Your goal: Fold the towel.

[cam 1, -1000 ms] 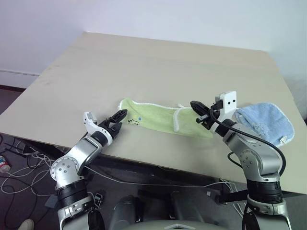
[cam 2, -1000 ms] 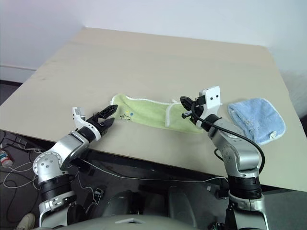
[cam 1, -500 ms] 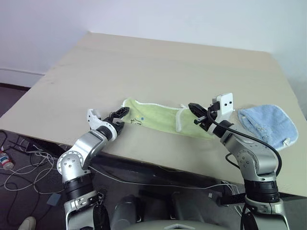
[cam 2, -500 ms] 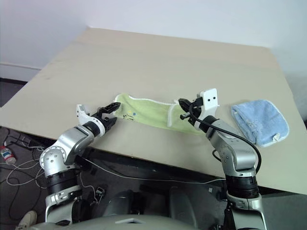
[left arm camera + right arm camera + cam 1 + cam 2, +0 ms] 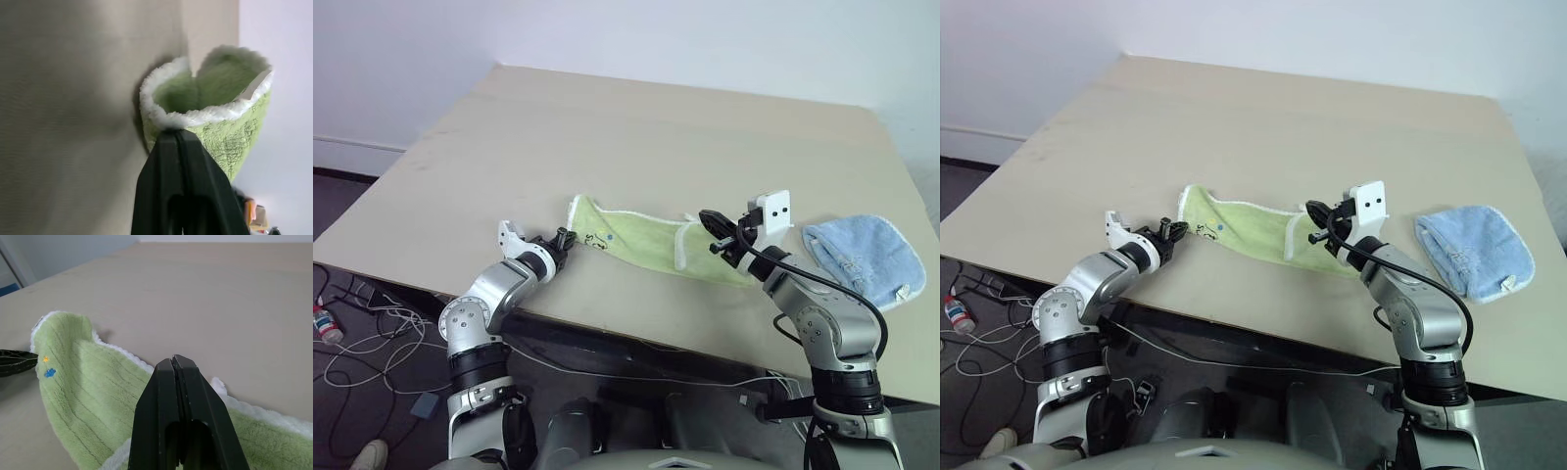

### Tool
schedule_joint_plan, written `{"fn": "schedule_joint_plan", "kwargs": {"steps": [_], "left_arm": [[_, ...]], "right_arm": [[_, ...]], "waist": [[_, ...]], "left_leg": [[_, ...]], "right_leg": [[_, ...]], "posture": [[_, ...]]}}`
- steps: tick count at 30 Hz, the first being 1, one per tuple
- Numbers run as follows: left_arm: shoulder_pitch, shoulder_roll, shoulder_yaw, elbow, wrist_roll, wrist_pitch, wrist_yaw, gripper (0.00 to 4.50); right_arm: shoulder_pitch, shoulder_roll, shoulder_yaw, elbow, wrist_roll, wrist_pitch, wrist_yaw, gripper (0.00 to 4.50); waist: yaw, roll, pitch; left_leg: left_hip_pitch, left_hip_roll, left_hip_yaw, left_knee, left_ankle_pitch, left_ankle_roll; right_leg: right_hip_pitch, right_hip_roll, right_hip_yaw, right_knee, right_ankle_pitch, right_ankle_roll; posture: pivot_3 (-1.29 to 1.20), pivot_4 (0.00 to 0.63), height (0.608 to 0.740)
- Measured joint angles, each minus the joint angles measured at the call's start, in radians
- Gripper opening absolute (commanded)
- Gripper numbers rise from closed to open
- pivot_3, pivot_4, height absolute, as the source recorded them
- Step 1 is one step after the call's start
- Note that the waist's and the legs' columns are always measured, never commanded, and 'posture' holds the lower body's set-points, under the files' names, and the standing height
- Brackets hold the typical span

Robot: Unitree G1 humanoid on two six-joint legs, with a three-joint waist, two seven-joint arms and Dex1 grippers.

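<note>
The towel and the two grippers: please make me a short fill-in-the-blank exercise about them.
1. The left gripper is shut on the towel's ____ edging.
2. The right gripper is ____ on the towel's other end.
3. Beside the right arm lies a light ____ towel.

Missing words: white; shut; blue

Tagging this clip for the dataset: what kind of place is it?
Probably a lab or office test room: a bare beige table against a plain white wall, loose cables on the dark floor, and just a green towel and a blue towel laid out.
</note>
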Motion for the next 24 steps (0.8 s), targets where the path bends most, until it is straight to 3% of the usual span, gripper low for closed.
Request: {"fn": "schedule_joint_plan", "kwargs": {"steps": [12,15,24], "left_arm": [[0.005,0.075,0.031,-0.001,-0.007,-0.038,-0.087,0.03],[0.010,0.085,0.030,-0.004,-0.009,-0.034,-0.085,0.58],[0.049,0.079,-0.003,-0.087,-0.110,-0.007,0.062,3.72]], "right_arm": [[0.001,0.012,0.003,0.000,-0.001,-0.001,-0.004,0.00],[0.001,0.018,0.011,0.001,-0.002,-0.005,-0.004,0.00],[0.001,0.019,0.021,0.002,-0.017,-0.008,-0.002,0.00]], "waist": [[-0.005,-0.004,0.005],[-0.004,-0.004,0.005],[-0.003,-0.005,0.006]], "left_leg": [[-0.002,0.000,0.000,-0.007,0.004,-0.001],[-0.003,0.000,0.000,-0.007,0.004,-0.001],[-0.003,0.000,0.000,-0.007,0.003,-0.001]], "right_leg": [[-0.004,0.001,0.000,-0.003,0.000,-0.001],[-0.005,0.000,0.000,-0.003,0.000,-0.001],[-0.005,0.000,0.000,-0.003,0.000,-0.001]], "posture": [[0.00,0.150,0.722],[0.00,0.150,0.722],[0.00,0.150,0.722]]}}
